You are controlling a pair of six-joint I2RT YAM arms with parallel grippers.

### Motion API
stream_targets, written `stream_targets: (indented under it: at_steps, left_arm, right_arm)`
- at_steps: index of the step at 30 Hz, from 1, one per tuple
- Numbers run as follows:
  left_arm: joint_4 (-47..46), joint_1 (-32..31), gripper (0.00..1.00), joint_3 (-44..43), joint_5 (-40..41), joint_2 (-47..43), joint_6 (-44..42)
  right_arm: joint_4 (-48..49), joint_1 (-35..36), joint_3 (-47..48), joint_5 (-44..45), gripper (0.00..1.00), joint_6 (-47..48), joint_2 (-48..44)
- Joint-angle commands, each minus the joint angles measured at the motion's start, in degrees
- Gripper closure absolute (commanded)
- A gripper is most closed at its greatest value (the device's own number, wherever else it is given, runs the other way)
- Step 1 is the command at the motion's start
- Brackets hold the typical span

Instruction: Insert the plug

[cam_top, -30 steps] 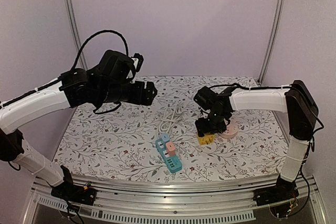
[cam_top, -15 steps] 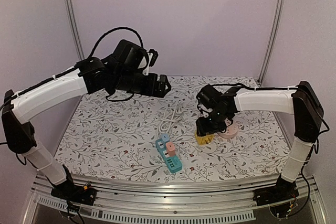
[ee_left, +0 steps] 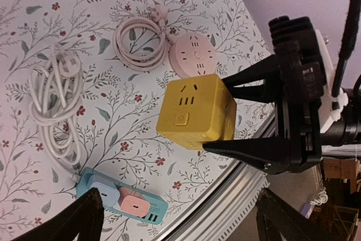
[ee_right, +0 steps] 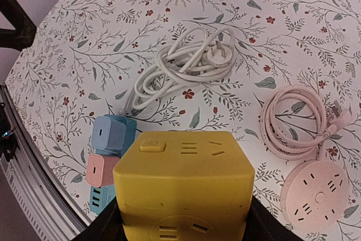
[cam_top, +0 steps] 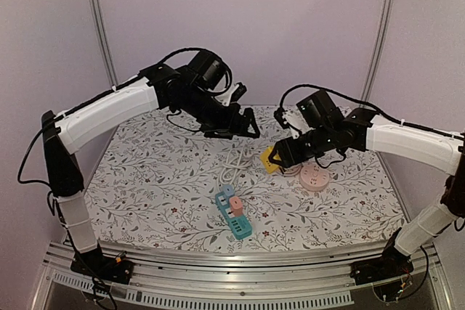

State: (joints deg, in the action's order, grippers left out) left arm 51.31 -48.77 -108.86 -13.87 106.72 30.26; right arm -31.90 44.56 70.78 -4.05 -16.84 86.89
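Above the floral desk (cam_top: 145, 201) my right claw (cam_top: 276, 157) pinches the yellow socket cube (ee_left: 194, 111) aloft, my left claw (cam_top: 247, 127) hangs spread and empty, and the white plug (ee_right: 216, 55) lies on it, not yet grasped or inserted

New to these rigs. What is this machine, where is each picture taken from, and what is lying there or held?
Two robot arms with two-finger grippers stand at a table. One picture looks down from above; the others come from cameras on each wrist. On the table lie a coiled white cable, a pink round socket and a teal power strip. The right gripper holds a yellow cube socket in the air; the left gripper is open and empty.
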Motion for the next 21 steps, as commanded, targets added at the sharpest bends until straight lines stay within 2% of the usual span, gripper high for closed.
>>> stream_targets:
  at_steps: [1, 12, 21]
  left_arm:
    - [3.49, 0.96, 0.07, -3.73, -10.54, 2.64, 2.58]
    - [3.36, 0.96, 0.09, -5.65, -17.51, 5.87, 6.33]
    - [1.88, 0.46, 0.11, -9.28, -21.71, 8.72, 9.28]
  right_arm:
    - [4.84, -0.04, -3.80, -2.05, 0.71, 5.43, -4.31]
    - [17.94, 0.90, -14.99, -3.62, 0.74, 10.94, -17.19]
    - [19.95, 1.67, -18.36, -5.13, 0.74, 16.17, -21.91]
